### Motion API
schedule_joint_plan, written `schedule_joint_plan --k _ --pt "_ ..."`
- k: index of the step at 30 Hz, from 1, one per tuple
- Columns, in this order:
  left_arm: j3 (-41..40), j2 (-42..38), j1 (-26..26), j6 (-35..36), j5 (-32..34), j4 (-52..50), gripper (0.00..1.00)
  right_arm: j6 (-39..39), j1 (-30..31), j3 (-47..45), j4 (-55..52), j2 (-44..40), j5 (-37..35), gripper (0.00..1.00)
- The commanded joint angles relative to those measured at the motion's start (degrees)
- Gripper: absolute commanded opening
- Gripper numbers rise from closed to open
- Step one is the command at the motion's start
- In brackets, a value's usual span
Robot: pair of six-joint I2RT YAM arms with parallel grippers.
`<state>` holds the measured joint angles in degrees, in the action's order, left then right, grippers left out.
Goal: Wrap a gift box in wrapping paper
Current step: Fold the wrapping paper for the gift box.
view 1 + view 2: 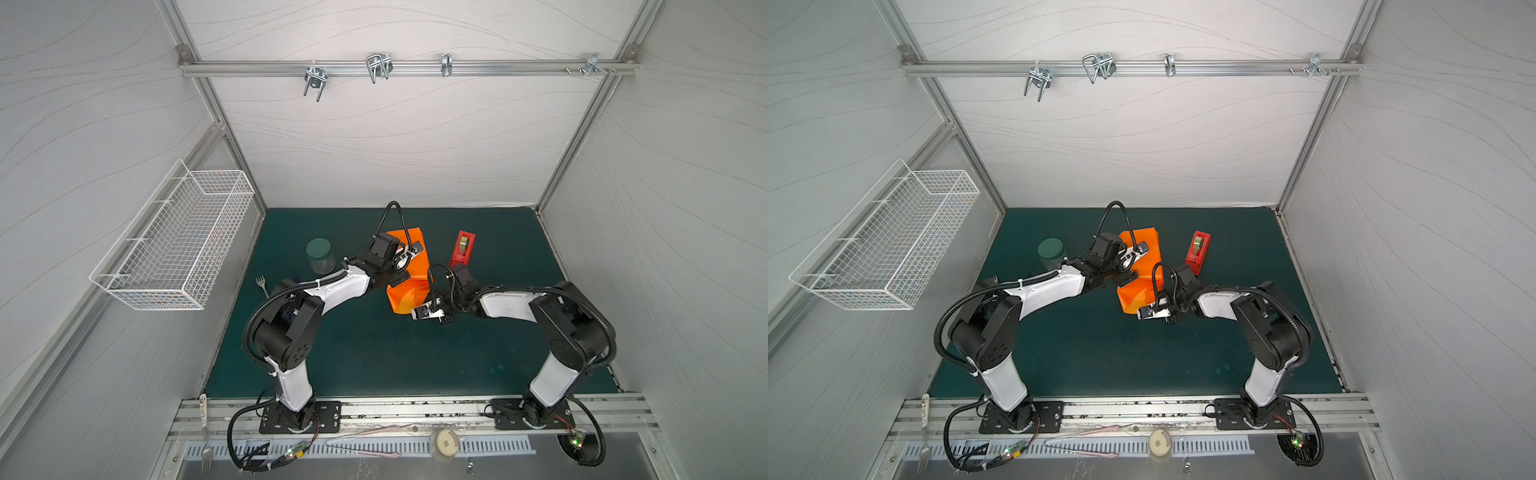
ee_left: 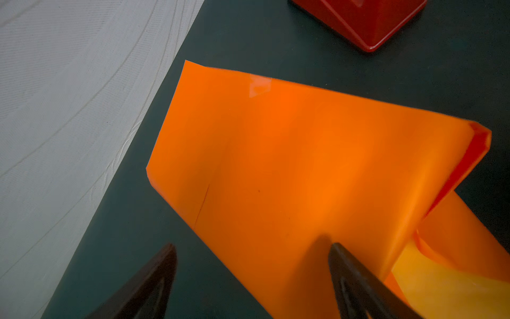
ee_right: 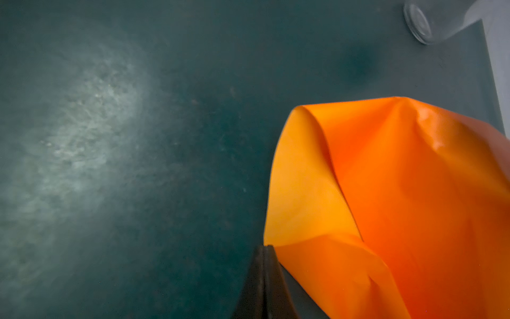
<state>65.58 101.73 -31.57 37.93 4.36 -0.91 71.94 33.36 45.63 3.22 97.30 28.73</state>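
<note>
Right gripper (image 3: 265, 256): jaws together, pinching the near edge of the large glossy orange sheet of wrapping paper (image 1: 405, 296). Left gripper (image 2: 252, 245): jaws apart, holding nothing, one finger (image 2: 353, 276) resting on the upper fold. Paper sits on the dark green mat (image 1: 374, 353), nearer its far edge, beside the red plastic tape dispenser (image 1: 462, 249). Gift box not visible (presumably inside the folds). One clear tape strip (image 2: 259, 86) applied. Risk: glossy paper slipping the pinch or tearing; unpressed folds springing open.

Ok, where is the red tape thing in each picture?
Top view: red tape dispenser on the mat, beside the wrapping paper.
Top view: same spot.
Left wrist: partly cut off, past the wrapping paper.
Right wrist: not in it.
Shared landmark: the orange wrapping paper.
</note>
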Motion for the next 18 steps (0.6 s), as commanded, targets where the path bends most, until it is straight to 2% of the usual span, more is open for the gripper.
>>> schedule_joint_plan --k 1,4,7,12,18 --pt "0.5 3.0 -0.1 1.1 1.2 -2.2 0.89 -6.5 -2.4 2.2 -6.7 -3.8 7.6 0.00" --pt "0.7 3.0 0.0 1.0 0.8 -2.2 0.89 -5.6 -4.0 0.9 -6.0 -4.2 7.2 0.00" --pt "0.8 2.9 0.0 0.7 0.7 -2.3 0.89 -4.0 -4.8 0.3 -3.6 -2.9 3.6 0.00" --pt "1.1 3.3 -0.1 0.6 0.6 -2.3 0.89 -4.6 -2.3 -1.0 3.8 -0.1 -4.6 0.00" --pt "1.5 3.9 0.0 0.5 0.3 -2.5 0.89 -5.5 -0.3 -0.2 8.4 3.9 -10.0 0.00"
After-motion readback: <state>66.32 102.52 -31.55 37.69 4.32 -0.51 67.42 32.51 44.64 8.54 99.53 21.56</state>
